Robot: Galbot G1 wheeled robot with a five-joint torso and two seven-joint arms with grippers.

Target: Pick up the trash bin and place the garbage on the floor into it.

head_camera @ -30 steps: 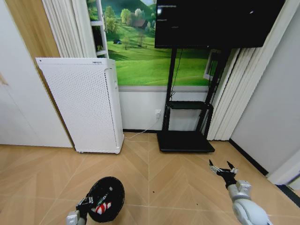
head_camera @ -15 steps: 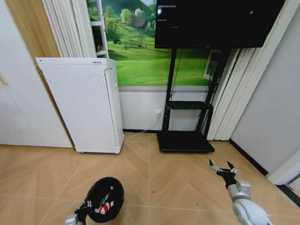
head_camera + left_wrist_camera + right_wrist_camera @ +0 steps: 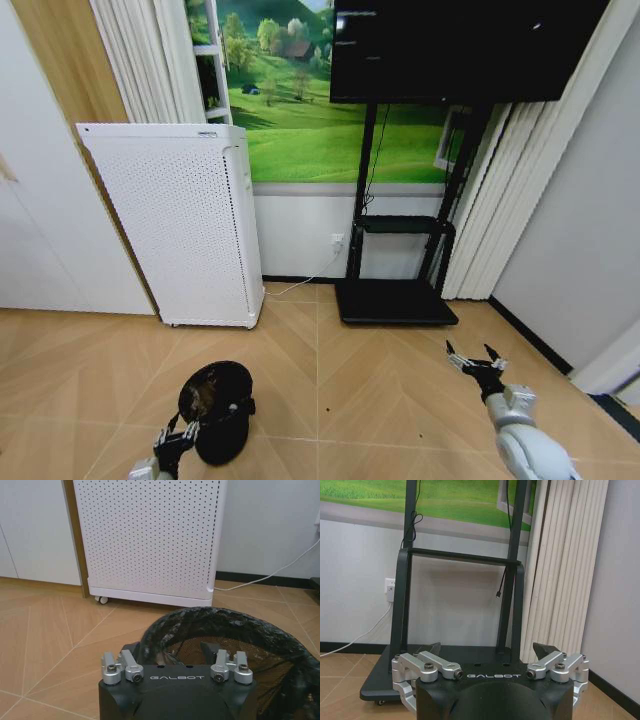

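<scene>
A small room with a wooden floor [image 3: 380, 400], a green field picture [image 3: 300, 110] on the far wall and a black stand [image 3: 395, 290] under it.

The bin [image 3: 218, 400] sits on the floor at about 7 o'clock in the head view. It looks upright, maybe leaning a little. A crinkly black bag [image 3: 225, 622] is folded over its rim. I cannot tell what lies inside.

The left gripper [image 3: 178, 440] is right at the bin's near edge, at the bin's 7 o'clock. In the left wrist view, the left gripper [image 3: 170, 650] has its fingers apart. One finger looks to be outside the bin wall and one inside. They do not look pressed on it.

From the bin, a tall white box [image 3: 180, 220] with little holes stands at 12 o'clock, well apart. The stand is at 1 o'clock. The right gripper [image 3: 476, 358] hangs over bare floor at 3 o'clock, far from the bin. In its wrist view, the right gripper [image 3: 487, 650] has its fingers wide open and holds nothing.

What could go wrong:
- If the fingers close on the loose bag and miss the wall, the bag may slide and the bin may drop.
- A hold on one side only could let the bin swing and tip, and anything inside would spill.
- A bump from the gripper could knock the light bin over.
</scene>
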